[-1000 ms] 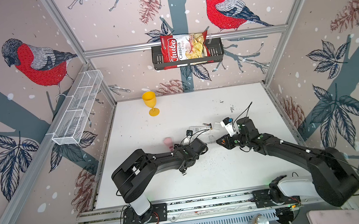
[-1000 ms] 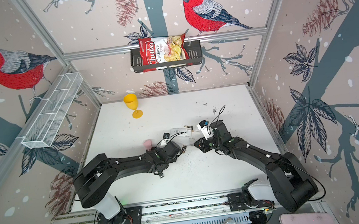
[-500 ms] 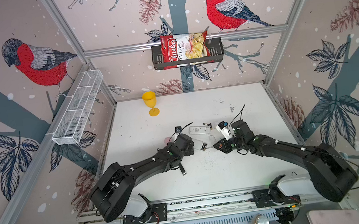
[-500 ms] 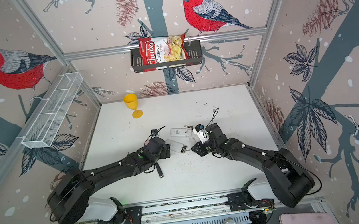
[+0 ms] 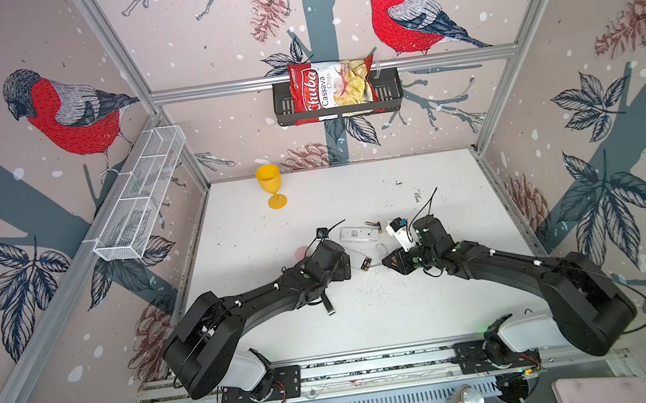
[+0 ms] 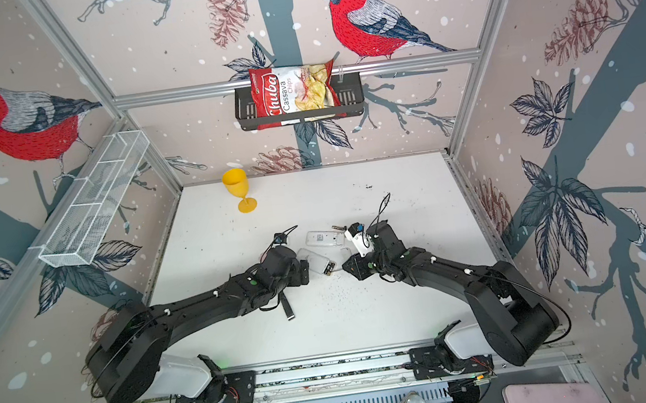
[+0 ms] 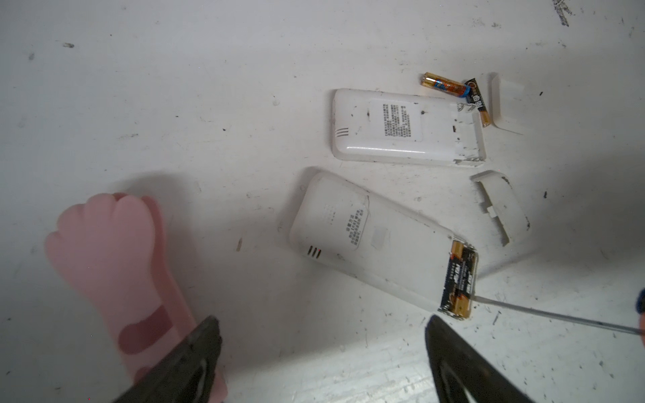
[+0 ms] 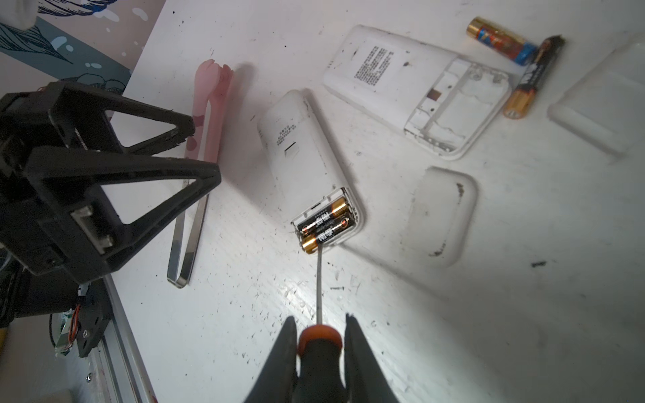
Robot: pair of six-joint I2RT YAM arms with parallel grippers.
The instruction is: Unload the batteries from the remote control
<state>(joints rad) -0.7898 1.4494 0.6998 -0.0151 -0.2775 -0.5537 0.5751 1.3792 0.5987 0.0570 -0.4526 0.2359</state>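
I see R jaws clamped on orange-black screwdriver [image 8: 318,343], tip touching two black-gold cylinder batteries [image 8: 324,223] in open bay of white plastic remote [image 8: 303,146]. L jaws wide open beside that remote. 2nd white remote [image 8: 384,66] beyond it: bay empty.

Upright yellow goblet [image 5: 270,184], chips bag [image 5: 330,90] in black wall basket [image 5: 391,87], white wire rack [image 5: 141,199], pink paw-handled tool [image 7: 111,251].

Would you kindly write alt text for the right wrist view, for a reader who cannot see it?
The right claw grips an orange-and-black screwdriver, its tip against one of two batteries seated in the open compartment of a white remote. Beyond lie an emptied remote, two loose batteries and two detached covers; the left claw stands open.
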